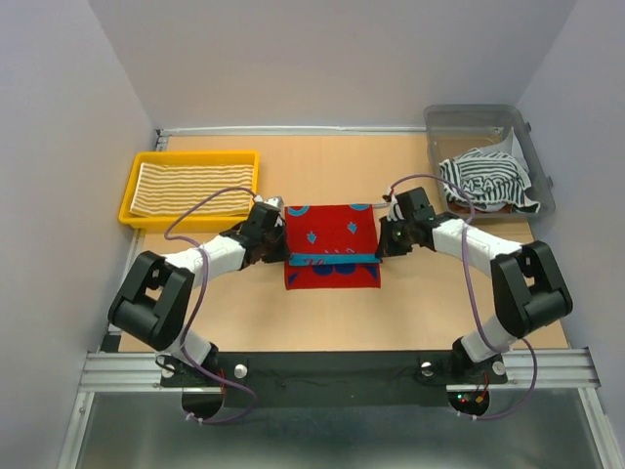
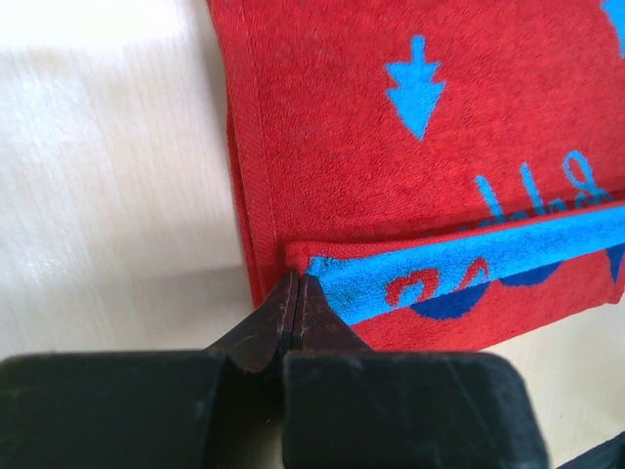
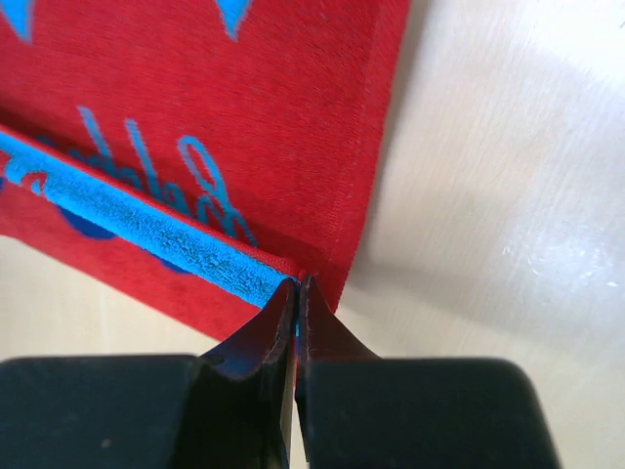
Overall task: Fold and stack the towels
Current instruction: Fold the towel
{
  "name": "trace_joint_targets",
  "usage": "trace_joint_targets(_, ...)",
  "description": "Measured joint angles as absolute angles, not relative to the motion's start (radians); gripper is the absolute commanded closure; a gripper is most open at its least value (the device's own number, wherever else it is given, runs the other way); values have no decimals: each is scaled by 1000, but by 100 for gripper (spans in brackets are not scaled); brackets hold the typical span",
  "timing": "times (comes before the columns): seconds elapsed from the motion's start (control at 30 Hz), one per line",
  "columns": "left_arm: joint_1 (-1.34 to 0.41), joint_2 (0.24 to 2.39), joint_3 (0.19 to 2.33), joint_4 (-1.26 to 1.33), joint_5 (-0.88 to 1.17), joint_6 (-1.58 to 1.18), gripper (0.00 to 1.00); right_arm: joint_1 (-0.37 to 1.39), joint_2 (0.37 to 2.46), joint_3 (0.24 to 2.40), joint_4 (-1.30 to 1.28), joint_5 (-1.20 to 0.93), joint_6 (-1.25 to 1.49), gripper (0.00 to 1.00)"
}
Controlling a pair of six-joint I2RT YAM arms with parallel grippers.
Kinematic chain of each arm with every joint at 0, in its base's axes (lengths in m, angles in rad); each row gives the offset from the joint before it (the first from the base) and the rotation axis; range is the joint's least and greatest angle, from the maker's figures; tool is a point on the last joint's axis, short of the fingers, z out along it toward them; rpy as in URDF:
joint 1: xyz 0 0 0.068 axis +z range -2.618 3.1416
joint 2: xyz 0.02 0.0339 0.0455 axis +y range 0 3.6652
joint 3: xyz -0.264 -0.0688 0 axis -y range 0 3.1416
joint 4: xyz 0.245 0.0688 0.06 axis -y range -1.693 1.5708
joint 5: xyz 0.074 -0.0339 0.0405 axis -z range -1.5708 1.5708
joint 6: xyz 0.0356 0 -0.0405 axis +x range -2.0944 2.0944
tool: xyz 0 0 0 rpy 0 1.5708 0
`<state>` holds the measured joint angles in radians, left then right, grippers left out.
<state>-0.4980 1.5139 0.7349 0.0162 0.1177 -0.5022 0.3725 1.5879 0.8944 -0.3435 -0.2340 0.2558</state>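
Observation:
A red towel with blue patterns [image 1: 332, 234] lies flat mid-table. Its near edge is folded back, so a blue strip [image 1: 332, 258] of the underside shows. My left gripper [image 1: 288, 258] is shut on the left corner of that folded edge [image 2: 311, 262], its jaws [image 2: 296, 283] pressed together at the corner. At the right corner [image 3: 278, 266] my right gripper [image 1: 379, 256] is shut too, with a sliver of blue cloth between its tips [image 3: 301, 285]. A yellow-cream striped towel [image 1: 193, 186] lies in a tray. A black-white striped towel [image 1: 486, 179] sits crumpled in a bin.
The yellow tray [image 1: 129, 195] stands at the back left of the table. At the back right corner is a clear plastic bin [image 1: 469, 119]. Bare wooden tabletop [image 1: 332, 322] lies between the red towel and the arm bases.

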Motion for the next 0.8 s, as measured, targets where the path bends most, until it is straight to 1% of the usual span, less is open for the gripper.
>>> trace_joint_targets(0.27, -498, 1399, 832, -84, 46, -481, 100, 373, 1461, 935, -382, -237, 260, 100)
trace_joint_targets(0.43, -498, 1340, 846, -123, 25, -476, 100, 375, 1416, 942, -400, -259, 268, 100)
trace_joint_targets(0.6, -498, 1321, 821, -130, 27, -477, 100, 381, 1405, 936, -415, -276, 278, 100)
trace_joint_targets(0.8, -511, 1349, 725, -73, 75, -491, 100, 388, 1427, 882, -412, -257, 278, 100)
